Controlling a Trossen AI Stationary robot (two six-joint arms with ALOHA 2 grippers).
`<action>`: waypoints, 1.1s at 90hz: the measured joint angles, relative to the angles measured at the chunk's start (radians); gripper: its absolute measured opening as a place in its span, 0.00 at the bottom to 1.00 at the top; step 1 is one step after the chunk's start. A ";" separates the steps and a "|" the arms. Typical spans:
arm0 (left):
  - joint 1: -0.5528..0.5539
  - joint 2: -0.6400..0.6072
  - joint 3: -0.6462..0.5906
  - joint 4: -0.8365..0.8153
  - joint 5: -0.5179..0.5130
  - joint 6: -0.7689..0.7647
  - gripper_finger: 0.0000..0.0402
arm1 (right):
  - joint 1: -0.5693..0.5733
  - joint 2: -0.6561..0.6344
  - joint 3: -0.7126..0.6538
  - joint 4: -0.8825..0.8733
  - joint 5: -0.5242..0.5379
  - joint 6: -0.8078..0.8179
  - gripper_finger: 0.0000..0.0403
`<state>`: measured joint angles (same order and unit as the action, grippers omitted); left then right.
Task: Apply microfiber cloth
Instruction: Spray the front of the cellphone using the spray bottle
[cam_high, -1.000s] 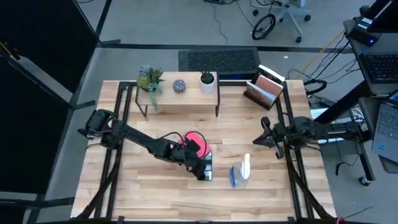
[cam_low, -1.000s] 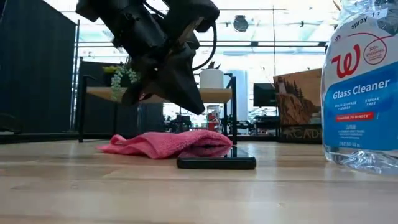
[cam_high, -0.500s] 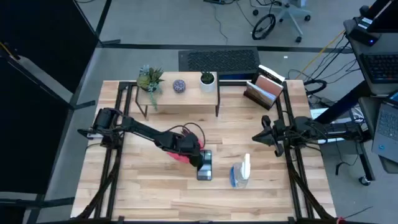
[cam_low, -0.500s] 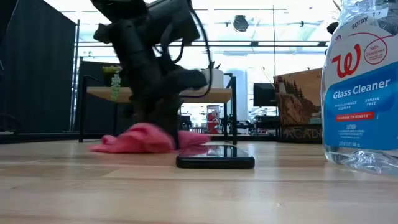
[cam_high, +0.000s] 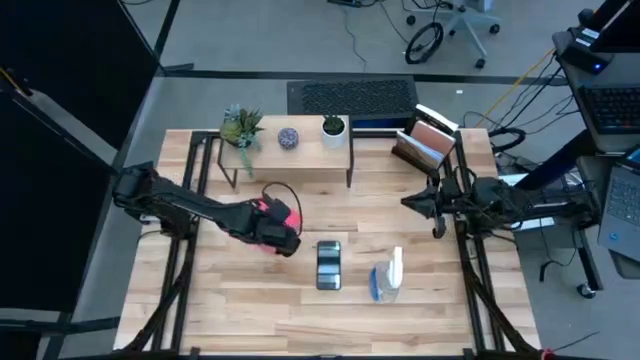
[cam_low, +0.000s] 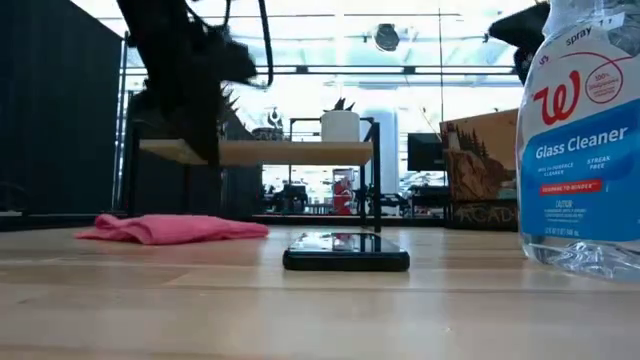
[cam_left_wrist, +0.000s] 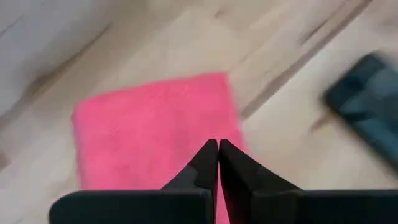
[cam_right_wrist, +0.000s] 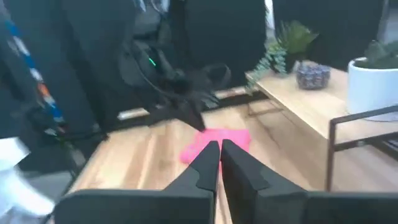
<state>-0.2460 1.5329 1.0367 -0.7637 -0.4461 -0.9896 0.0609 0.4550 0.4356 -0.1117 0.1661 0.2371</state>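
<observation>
The pink microfiber cloth (cam_low: 170, 228) lies crumpled flat on the wooden table, left of the black smartphone (cam_low: 345, 252) and apart from it. My left gripper (cam_left_wrist: 217, 148) is shut and hovers above the cloth (cam_left_wrist: 155, 130); the low view shows it raised clear of the fabric. From above, the gripper (cam_high: 287, 243) partly covers the cloth (cam_high: 266, 210). The phone (cam_high: 328, 265) lies face up near the table's middle. My right gripper (cam_high: 408, 204) is shut and waits over the right side.
A clear spray bottle of blue glass cleaner (cam_high: 388, 278) stands right of the phone. At the far edge stands a low shelf (cam_high: 285, 150) with small plants, and right of it a wooden holder with papers (cam_high: 425, 145). Bare wood lies along the near edge.
My left gripper has moved from over the phone toward the table's left edge, dragging the pink cloth off the phone and along the table. It has since risen clear, leaving the cloth lying flat. The phone has stayed in place.
</observation>
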 joint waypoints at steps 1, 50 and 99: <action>-0.003 -0.004 -0.005 0.014 0.000 0.000 0.00 | -0.002 0.017 0.013 -0.014 0.009 0.009 0.00; -0.044 0.107 -0.279 0.859 0.194 -0.135 0.28 | -0.203 0.480 0.222 -0.331 -0.093 0.223 0.11; -0.042 0.308 -0.270 1.092 0.267 -0.306 0.47 | -0.175 0.598 -0.030 0.051 -0.277 0.320 0.32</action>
<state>-0.2881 1.8412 0.7667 0.3281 -0.1793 -1.2953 -0.1139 1.0526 0.4059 -0.0611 -0.1109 0.5566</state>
